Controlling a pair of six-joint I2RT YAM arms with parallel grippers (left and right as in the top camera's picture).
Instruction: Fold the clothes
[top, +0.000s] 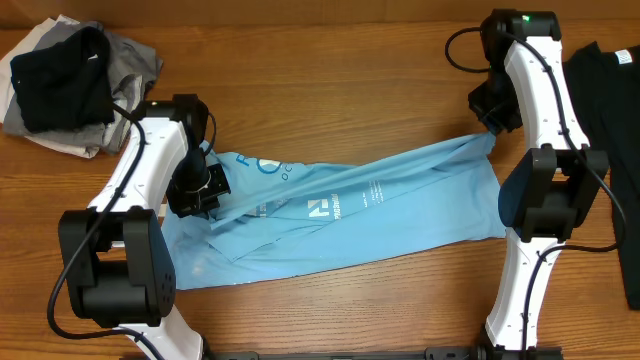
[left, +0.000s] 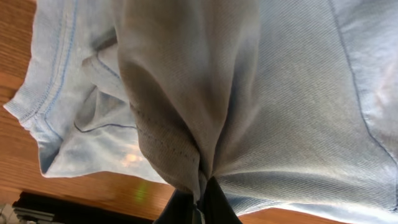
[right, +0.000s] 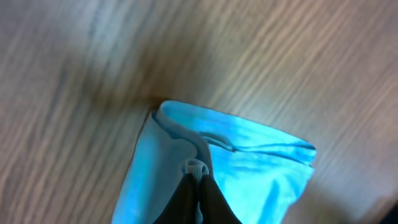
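**Holding one light blue T-shirt (top: 350, 215) between two closed grippers**

Overhead: two white-and-black arms are reaching over the wooden table (top: 330, 60). The one light blue T-shirt is lying across the middle of it, stretched from left to right; white print is showing on top and long folds are running along it. The left gripper (top: 205, 190) is holding up the shirt's left end, its jaws clamped on a bunch of the blue cloth. The right gripper (top: 488, 128) is sitting at the shirt's upper right corner, its jaws clamped on the cloth, which is narrowing to a point toward it. One pile of clothes (top: 70, 85) is lying at the top left corner of the table, apart from the shirt; black cloth is sitting on top with grey and white under it, and I cannot tell how many pieces it is holding. One black garment (top: 610, 110) is lying at the right edge, just beside the right arm.

Left wrist: two dark fingers (left: 177, 211) are meeting at the bottom of the view, pinching a gathered fold of pale blue cloth; the shirt is filling nearly the whole view, and a stitched hem is curling at the left over the wood.

Right wrist: two dark fingers are meeting here too, clamped on one folded corner of the shirt; layered edges are showing at its end, and wood grain is filling the background.
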